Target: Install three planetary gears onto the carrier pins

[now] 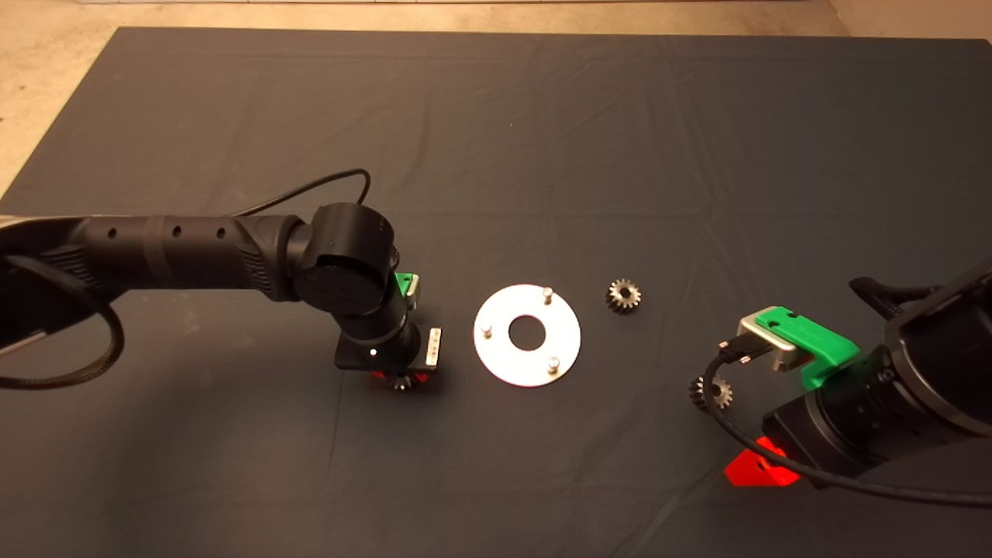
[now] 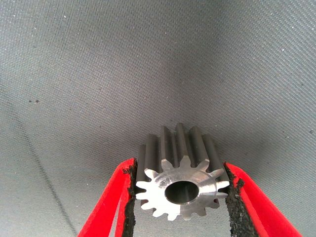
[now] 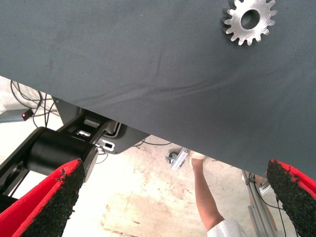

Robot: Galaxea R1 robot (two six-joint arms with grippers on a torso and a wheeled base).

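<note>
The silvery carrier disc (image 1: 508,364) lies mid-mat with three bare upright pins (image 1: 547,293), (image 1: 487,330), (image 1: 553,363). My left gripper (image 1: 401,378) is just left of the disc, low over the mat, shut on a planetary gear (image 2: 180,185) held between its pads. A second gear (image 1: 623,296) lies on the mat right of the disc. A third gear (image 1: 711,392) lies further right, partly behind a cable, and also shows in the right wrist view (image 3: 249,19). My right gripper (image 1: 763,465) is open and empty at the lower right, near that gear.
The dark mat (image 1: 496,139) covers the table, with bare floor beyond its far left edge. The right wrist view looks past the mat's edge at the floor, a black machine base (image 3: 54,148) and a person's leg (image 3: 205,197).
</note>
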